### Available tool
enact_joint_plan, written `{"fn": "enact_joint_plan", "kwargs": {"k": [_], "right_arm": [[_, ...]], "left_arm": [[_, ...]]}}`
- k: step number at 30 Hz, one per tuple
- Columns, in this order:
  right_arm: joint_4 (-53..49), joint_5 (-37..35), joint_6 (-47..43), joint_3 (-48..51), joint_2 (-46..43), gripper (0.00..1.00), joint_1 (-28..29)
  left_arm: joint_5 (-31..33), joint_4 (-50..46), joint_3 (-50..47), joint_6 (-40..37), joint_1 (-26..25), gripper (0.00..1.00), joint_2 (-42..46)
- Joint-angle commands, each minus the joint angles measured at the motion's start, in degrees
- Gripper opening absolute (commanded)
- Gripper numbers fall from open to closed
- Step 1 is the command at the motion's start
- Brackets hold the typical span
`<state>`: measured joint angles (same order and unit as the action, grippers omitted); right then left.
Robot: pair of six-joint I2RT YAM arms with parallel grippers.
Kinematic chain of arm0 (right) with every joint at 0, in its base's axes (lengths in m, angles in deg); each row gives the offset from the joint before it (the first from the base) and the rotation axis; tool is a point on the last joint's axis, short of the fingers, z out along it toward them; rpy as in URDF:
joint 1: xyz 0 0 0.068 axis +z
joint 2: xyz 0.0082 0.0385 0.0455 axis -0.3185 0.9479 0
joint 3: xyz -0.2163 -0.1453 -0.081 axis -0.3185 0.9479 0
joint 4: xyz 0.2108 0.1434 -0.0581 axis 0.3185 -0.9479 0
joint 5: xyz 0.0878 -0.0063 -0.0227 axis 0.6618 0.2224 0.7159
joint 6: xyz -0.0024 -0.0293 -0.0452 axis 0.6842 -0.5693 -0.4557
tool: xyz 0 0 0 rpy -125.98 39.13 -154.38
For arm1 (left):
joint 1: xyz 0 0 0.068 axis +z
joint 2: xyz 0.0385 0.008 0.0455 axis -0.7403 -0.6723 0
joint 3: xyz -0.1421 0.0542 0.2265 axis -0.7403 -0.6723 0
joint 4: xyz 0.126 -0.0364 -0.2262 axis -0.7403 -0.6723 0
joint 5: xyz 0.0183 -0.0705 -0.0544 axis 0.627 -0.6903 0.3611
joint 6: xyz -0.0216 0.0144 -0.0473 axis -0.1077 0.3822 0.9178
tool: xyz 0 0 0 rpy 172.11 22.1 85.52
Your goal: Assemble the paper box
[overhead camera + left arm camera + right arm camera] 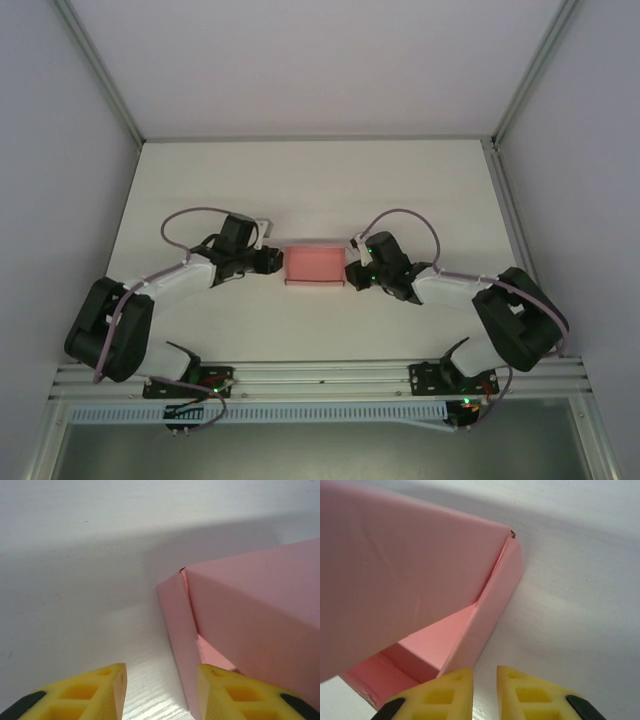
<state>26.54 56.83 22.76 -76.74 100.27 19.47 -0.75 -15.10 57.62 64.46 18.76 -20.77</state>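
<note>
We see the left gripper [162,690] parted just left of the paper box [315,265], one finger [222,695] beside its end flap [177,630]; the right gripper [485,692], just right of it, seems barely parted, clasping nothing; the box rests between them, long axis running gripper to gripper.

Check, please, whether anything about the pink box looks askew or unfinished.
Yes. The box is not fully closed: at each end its lid stands tilted above the side wall, leaving a wedge-shaped gap. The lid also shows a faint crease.
</note>
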Motion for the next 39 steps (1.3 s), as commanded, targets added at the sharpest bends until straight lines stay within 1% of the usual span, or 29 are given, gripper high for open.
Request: {"fn": "enact_joint_plan", "kwargs": {"k": [1,3,5,7,8,10,11,12,13,14,15,16,17,18,20,22,26,30,32,35,38,39], "right_arm": [[0.8,-5.0,-2.1,-0.1,-2.2,0.20,0.3],[-0.7,-5.9,-2.2,-0.2,-2.8,0.21,0.2],[-2.1,-7.4,-1.4,0.0,-4.0,0.22,0.3],[-4.7,-9.2,-0.7,0.1,-6.0,0.26,0.3],[-6.3,-10.4,-0.6,0.1,-7.3,0.29,0.2],[-10.2,-13.1,0.3,-0.2,-11.0,0.41,0.3],[-12.6,-15.4,1.5,-0.8,-13.0,0.43,0.2],[-15.9,-19.1,3.8,-1.7,-15.2,0.46,0.1],[-19.1,-22.0,5.6,-2.9,-17.1,0.53,-0.1],[-21.4,-24.2,6.6,-4.2,-18.8,0.63,-0.2],[-23.1,-24.8,7.0,-5.4,-20.6,0.73,-0.3],[-23.7,-24.8,7.3,-6.6,-21.9,0.82,-0.3],[-23.8,-24.8,8.0,-7.8,-23.0,0.94,-0.4],[-22.9,-24.7,8.6,-8.8,-23.7,1.00,-0.4],[-19.8,-22.0,9.6,-10.4,-23.8,1.00,-0.4],[-16.7,-19.4,10.2,-11.8,-21.8,1.00,-0.4],[-15.3,-13.6,10.3,-15.5,-12.5,1.00,-0.4],[-16.6,-10.6,11.1,-18.2,-3.8,1.00,-0.3],[-16.2,-9.3,12.1,-17.5,-1.4,1.00,-0.2],[-13.3,-9.0,13.6,-13.8,-0.4,1.00,0.5],[-9.1,-8.1,15.3,-9.3,-0.4,1.00,1.2],[-7.8,-8.0,15.9,-7.9,-0.3,1.00,1.4]], "left_arm": [[6.8,-3.9,0.0,2.5,-0.4,0.41,2.7],[10.1,-5.7,0.1,3.5,-0.3,0.42,4.1],[12.1,-7.3,0.3,4.6,-0.3,0.49,5.2],[14.5,-9.1,0.8,5.8,-0.3,0.52,6.5],[16.1,-10.4,1.4,6.4,-0.3,0.54,7.1],[19.2,-13.4,3.6,7.6,-0.3,0.65,8.4],[20.7,-14.8,5.0,8.0,-0.3,0.67,9.2],[21.0,-15.5,6.4,8.1,-0.1,0.71,10.0],[20.8,-15.6,7.6,8.1,-0.2,0.80,10.7],[20.0,-15.2,8.7,8.3,-0.1,0.93,11.3],[18.9,-14.6,10.0,8.7,-0.1,1.00,11.6],[17.8,-13.9,11.0,8.7,-0.1,1.00,11.7],[16.5,-12.9,12.3,8.4,-0.2,1.00,11.4],[15.8,-12.5,13.5,8.3,-0.2,1.00,11.0],[14.5,-11.6,15.8,7.7,-0.2,1.00,9.5],[12.5,-10.3,16.9,7.2,-0.2,1.00,7.6],[6.8,-7.1,16.6,6.1,-0.5,1.00,3.4],[3.9,-5.7,14.6,5.9,-0.8,1.00,-0.7],[2.8,-5.2,13.0,6.0,-0.9,1.00,-1.9],[0.3,-2.0,9.5,6.7,-0.9,0.99,-2.3],[-1.6,0.3,7.0,7.5,-1.0,0.93,-3.0],[-2.2,1.2,6.3,7.8,-0.9,0.90,-3.6]]}}
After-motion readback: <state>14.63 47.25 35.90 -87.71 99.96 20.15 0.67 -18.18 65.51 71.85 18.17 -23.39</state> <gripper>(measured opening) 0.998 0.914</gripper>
